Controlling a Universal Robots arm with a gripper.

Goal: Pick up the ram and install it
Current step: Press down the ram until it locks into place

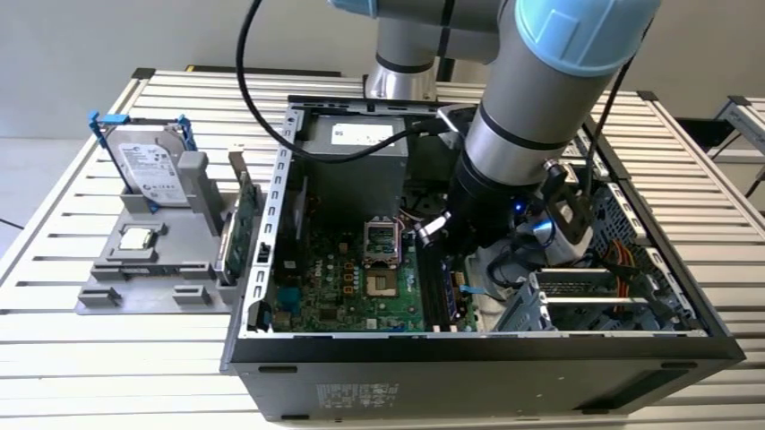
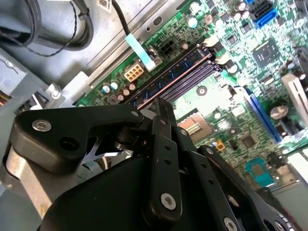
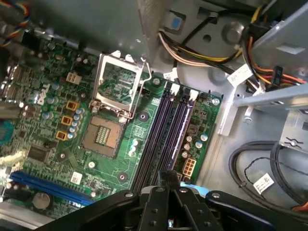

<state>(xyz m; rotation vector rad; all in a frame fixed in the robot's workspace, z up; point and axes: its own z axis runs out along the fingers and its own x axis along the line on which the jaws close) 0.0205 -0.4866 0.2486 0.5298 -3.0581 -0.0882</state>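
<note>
The counter is pale ribbed metal with a dull sheen. The case has matt black outer panels and bare grey sheet-metal walls inside. The board is glossy green laminate studded with shiny metal cans, and its socket has a bright steel frame. The claw is matt black plastic or coated metal, fastened with silvery screws. The arm is smooth satin grey with glossy light-blue caps. The cables have smooth black rubbery sheaths.

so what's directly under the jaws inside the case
The green motherboard with its long dark memory slots. The black gripper covers part of the slots; a ram stick there is visible.
</note>
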